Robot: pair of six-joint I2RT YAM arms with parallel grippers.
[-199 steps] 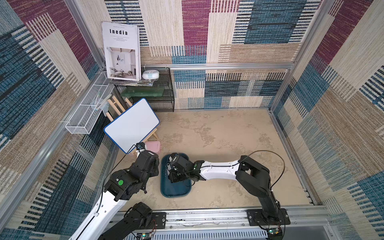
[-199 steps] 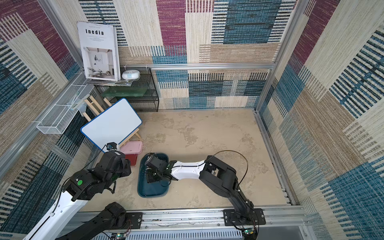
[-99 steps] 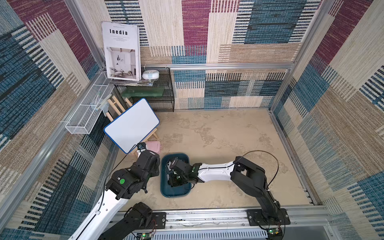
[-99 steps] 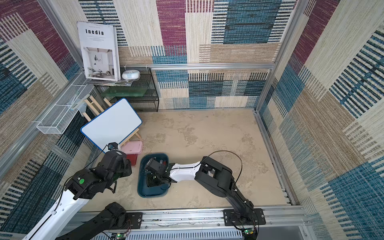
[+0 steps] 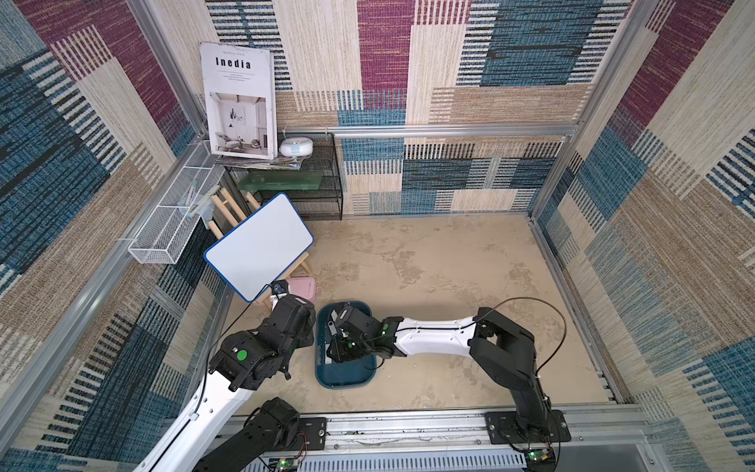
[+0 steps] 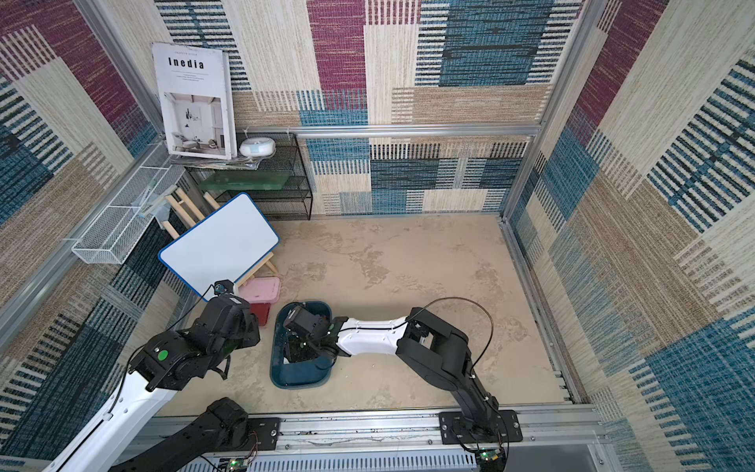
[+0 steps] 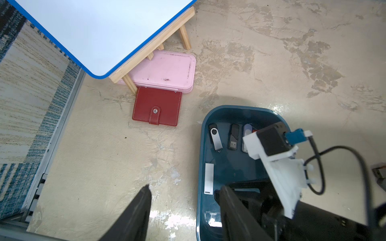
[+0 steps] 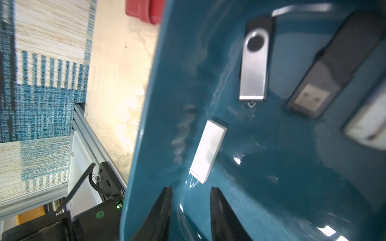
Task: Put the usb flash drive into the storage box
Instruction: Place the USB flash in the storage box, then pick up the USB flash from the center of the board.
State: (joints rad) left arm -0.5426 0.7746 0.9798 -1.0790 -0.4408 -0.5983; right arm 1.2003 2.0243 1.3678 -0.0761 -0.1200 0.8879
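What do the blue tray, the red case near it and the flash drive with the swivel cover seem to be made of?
The storage box looks like glossy moulded plastic: light glares on its floor. The red case seems leather or imitation: pale stitching, snap strap. The swivel flash drive: probably a silvery metal cover on a black plastic body.

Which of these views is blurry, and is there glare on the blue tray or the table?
Right wrist view: blurred, with a ghost smear beside the white flash drive and bright glints on the storage box floor. Left wrist view: sharp, glare patch on the table. Both top views: sharp, evenly lit.
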